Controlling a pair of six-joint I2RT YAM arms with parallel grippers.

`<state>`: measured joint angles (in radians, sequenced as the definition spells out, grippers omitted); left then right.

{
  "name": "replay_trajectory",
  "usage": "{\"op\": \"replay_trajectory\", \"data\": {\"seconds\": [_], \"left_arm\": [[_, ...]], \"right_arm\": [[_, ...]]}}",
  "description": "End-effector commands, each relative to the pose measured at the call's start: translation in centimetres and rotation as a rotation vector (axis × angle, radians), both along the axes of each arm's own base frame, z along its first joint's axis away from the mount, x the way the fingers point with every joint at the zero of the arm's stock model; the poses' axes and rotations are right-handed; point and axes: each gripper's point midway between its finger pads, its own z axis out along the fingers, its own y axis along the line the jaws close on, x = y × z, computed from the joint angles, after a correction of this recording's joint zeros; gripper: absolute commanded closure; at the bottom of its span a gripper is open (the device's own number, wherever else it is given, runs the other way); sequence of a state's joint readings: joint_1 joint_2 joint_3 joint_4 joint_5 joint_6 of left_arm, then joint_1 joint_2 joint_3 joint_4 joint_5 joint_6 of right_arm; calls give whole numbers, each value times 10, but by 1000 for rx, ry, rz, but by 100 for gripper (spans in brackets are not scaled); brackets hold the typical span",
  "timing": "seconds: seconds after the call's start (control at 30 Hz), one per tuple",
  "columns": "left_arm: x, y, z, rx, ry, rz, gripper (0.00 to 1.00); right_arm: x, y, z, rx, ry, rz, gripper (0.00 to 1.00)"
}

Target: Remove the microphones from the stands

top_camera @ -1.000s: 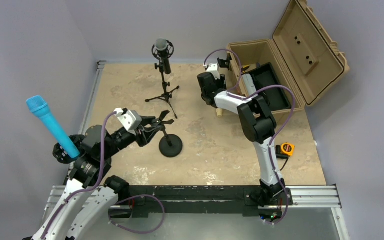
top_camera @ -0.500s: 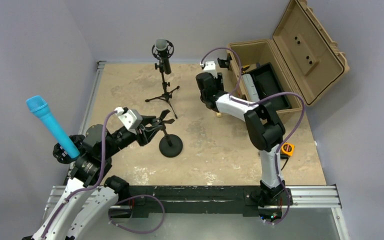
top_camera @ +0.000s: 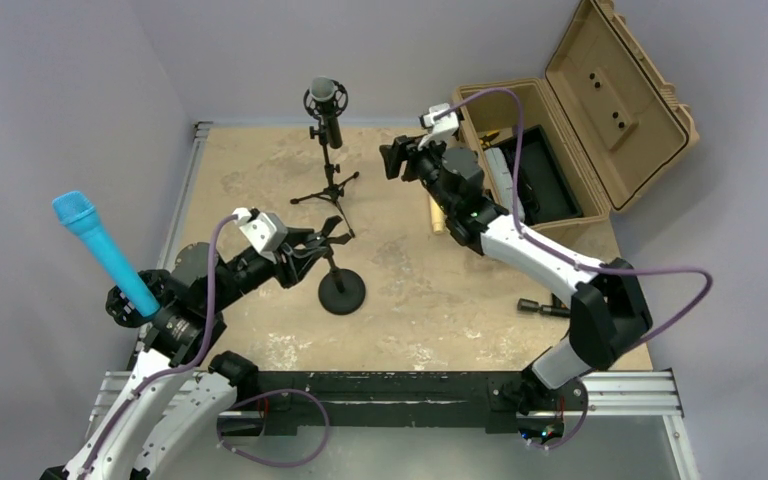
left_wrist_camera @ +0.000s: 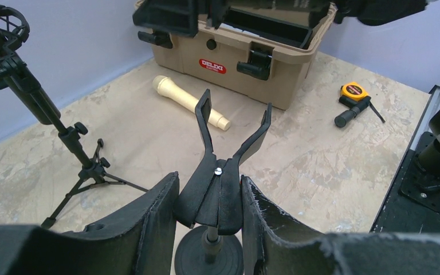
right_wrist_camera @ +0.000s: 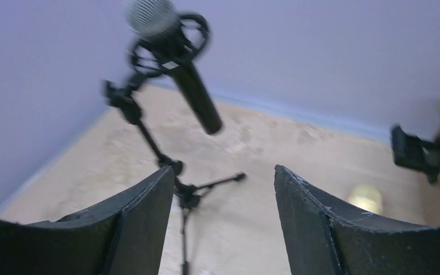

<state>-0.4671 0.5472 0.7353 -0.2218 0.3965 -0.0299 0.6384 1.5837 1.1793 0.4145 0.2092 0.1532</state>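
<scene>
A black microphone [top_camera: 326,103] sits in the shock mount of a tripod stand [top_camera: 330,188] at the back; it shows blurred in the right wrist view [right_wrist_camera: 175,54]. My right gripper [top_camera: 390,160] is open and empty, to the right of it and apart; in its wrist view [right_wrist_camera: 223,169] the microphone is ahead, up and to the left. My left gripper [top_camera: 307,248] is shut on the clip [left_wrist_camera: 220,172] of a round-base stand [top_camera: 341,291]; the clip's prongs are empty. A cream microphone [left_wrist_camera: 190,102] lies on the table by the case.
An open tan case [top_camera: 650,95] stands at the back right, its front in the left wrist view [left_wrist_camera: 229,63]. A blue microphone [top_camera: 100,250] sticks up beside my left arm. A tape measure [left_wrist_camera: 352,91] and a black cylinder [left_wrist_camera: 348,116] lie near the right edge.
My right arm has swung out and its gripper has turned left, away from the case, to face the black microphone. My left gripper has stayed on the clip.
</scene>
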Motion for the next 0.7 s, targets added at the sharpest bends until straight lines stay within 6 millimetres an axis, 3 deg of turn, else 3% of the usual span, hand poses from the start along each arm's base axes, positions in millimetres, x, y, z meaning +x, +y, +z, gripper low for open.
{"op": "replay_trajectory", "data": {"seconds": [0.0,0.07,0.13,0.17,0.23,0.3,0.5,0.67], "left_arm": [[-4,-5,26,-45,-55,-32,94],[-3,-5,25,-42,-47,-26,90],[-5,-5,26,-44,-47,-33,73],[-5,-5,27,-44,-50,-34,64],[-5,-4,26,-44,-55,-28,33],[-7,-2,28,-43,-66,-23,20],[-11,0,32,-51,-84,-24,9],[-12,8,38,-61,-114,15,9]], "right_arm": [[-53,33,62,156,-147,325,36],[-74,41,73,171,-173,433,36],[-97,46,85,203,-205,538,35],[-106,48,88,231,-202,579,33],[-115,47,93,285,-181,600,28],[-123,46,96,313,-170,625,28],[-150,56,88,315,-114,774,28],[-183,60,78,376,-67,927,27]]}}
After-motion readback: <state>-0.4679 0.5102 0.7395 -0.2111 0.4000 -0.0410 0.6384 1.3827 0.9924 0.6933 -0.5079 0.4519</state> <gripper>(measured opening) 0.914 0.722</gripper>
